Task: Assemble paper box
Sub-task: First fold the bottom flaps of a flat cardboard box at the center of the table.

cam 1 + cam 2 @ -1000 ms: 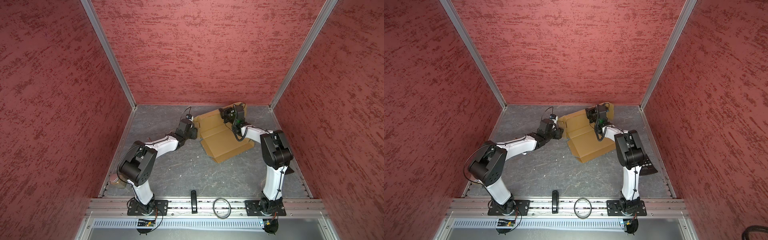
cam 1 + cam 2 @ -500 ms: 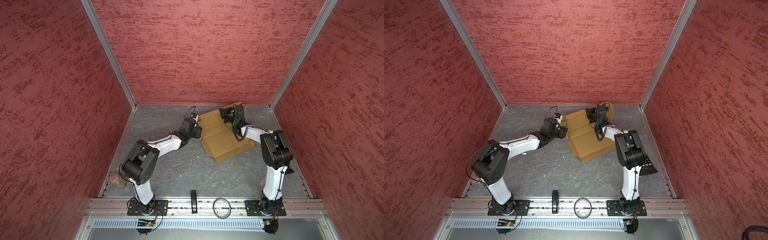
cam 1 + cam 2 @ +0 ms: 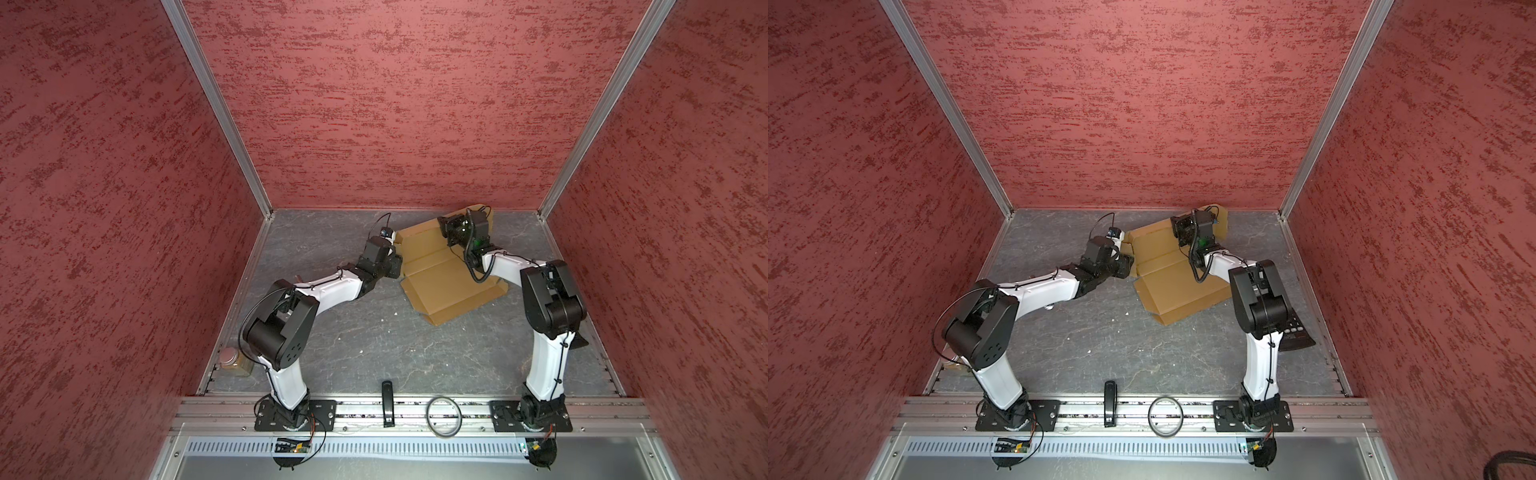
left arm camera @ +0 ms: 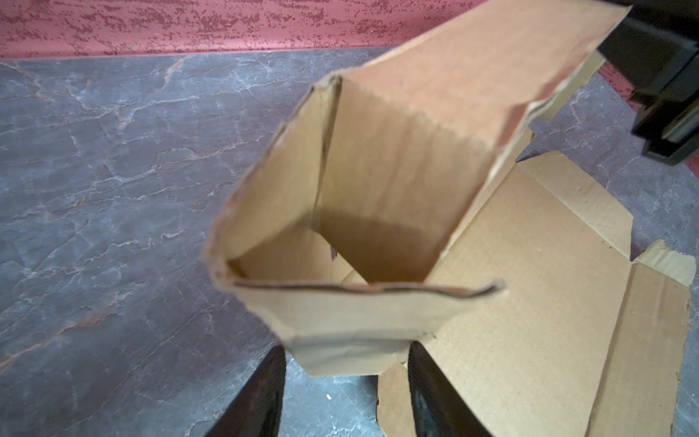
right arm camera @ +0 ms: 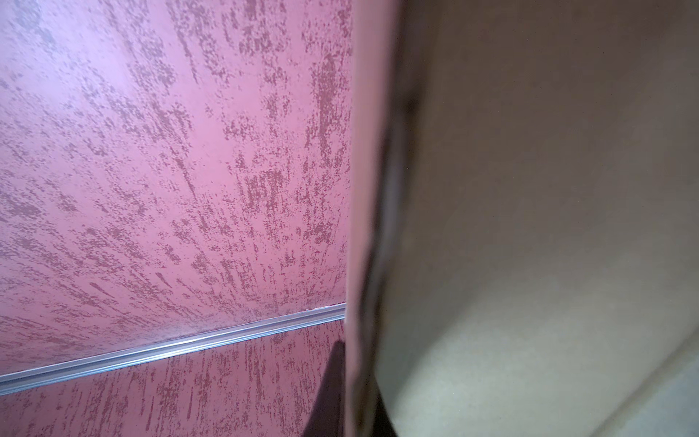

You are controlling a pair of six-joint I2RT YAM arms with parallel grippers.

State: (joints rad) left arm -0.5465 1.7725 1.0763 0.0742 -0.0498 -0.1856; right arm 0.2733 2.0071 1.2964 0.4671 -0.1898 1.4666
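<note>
**Far wall pinched upright while the left pincer straddles an end flap**

The plain tan-brown cardboard paper box (image 3: 453, 286) lies toward the far right of the grey marbled tabletop (image 3: 353, 340). Most of its die-cut sheet is flat, and only the far end is partly folded up. The right pincer (image 3: 452, 227) is pressed together on the raised far panel (image 4: 472, 56), apparently to keep that wall standing so the side pieces have something to fold against. In the right wrist view, cardboard fills the right half of the frame close against a finger. The left pincer (image 4: 344, 353) stands spread at the sheet's left edge, one finger either side of a short upright end flap (image 4: 351, 321); whether the pads touch it cannot be told. By the look of it, the flap is being lined up to tuck inward beside the held wall and form a corner. The near panels lie unfolded, so assembly seems at an early stage
</note>
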